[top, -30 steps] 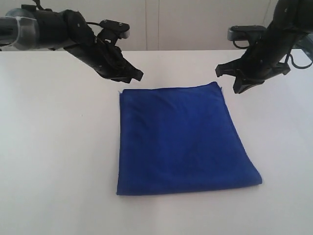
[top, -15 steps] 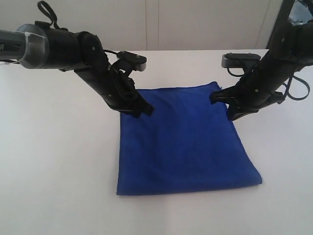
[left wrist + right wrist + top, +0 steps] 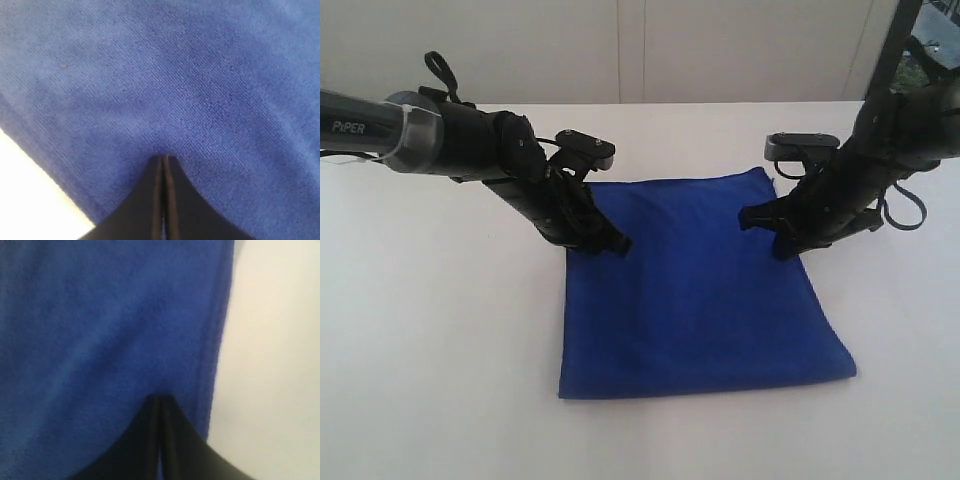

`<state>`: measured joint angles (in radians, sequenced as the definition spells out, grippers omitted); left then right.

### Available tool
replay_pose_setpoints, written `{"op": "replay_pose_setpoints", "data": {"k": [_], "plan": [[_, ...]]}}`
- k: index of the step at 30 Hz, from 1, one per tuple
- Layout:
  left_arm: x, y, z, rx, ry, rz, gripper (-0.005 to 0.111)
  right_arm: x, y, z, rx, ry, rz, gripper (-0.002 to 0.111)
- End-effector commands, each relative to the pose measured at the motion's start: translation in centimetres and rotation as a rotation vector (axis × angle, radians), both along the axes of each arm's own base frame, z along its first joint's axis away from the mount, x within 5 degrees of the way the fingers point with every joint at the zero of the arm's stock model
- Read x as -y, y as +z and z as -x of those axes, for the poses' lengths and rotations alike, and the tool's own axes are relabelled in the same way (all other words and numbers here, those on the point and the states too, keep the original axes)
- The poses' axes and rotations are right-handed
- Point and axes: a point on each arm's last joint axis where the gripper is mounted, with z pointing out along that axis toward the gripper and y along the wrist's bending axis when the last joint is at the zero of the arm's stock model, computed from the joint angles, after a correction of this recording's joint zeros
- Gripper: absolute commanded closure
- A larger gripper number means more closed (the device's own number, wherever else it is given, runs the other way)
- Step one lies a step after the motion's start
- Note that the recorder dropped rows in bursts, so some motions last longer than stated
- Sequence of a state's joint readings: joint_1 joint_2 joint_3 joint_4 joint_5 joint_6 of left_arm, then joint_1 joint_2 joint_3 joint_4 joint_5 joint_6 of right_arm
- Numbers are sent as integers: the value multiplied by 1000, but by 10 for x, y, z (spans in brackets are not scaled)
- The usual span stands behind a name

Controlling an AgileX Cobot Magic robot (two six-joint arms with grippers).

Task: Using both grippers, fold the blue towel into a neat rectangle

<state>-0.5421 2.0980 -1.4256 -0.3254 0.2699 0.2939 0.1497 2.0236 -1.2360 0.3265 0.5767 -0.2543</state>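
Left tool (image 3: pixel 618 242) and right tool (image 3: pixel 784 250), both closed and empty, rest on the towel (image 3: pixel 705 310); we should press evenly, together.

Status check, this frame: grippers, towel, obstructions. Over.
Left gripper shut, tip on blue towel near its left edge. Right gripper shut, tip at towel's right edge. Towel flat on white table, no fold lifted. No obstruction seen.

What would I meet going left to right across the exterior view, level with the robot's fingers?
Bare white table → left fingers → middle of the blue towel → right fingers → white table again.
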Motion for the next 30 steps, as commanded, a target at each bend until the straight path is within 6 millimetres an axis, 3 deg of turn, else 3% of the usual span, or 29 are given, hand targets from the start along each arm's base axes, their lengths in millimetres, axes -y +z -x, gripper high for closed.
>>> {"op": "replay_pose_setpoints", "data": {"k": [1, 8, 16, 20, 23, 26, 30], "plan": [[-1, -15, 5, -70, -6, -26, 107, 7, -5, 6, -66, 29, 101, 108], [-1, -15, 5, -67, -8, -25, 107, 9, -3, 5, -56, -2, 104, 108], [3, 27, 2, -16, -28, 20, 107, 6, 59, 9, 122, -33, 33, 108], [-1, 54, 15, -46, -65, 19, 107, 7, 88, 20, 152, 3, 33, 108], [-4, 66, 22, -80, -65, 23, 107, 7, 97, 24, 163, 6, 29, 108], [-6, 63, 25, -115, -32, 26, 107, 7, 99, 26, 162, 7, 29, 108], [-7, 43, 26, -143, 8, 20, 107, 8, 97, 27, 154, 7, 30, 108]]}}
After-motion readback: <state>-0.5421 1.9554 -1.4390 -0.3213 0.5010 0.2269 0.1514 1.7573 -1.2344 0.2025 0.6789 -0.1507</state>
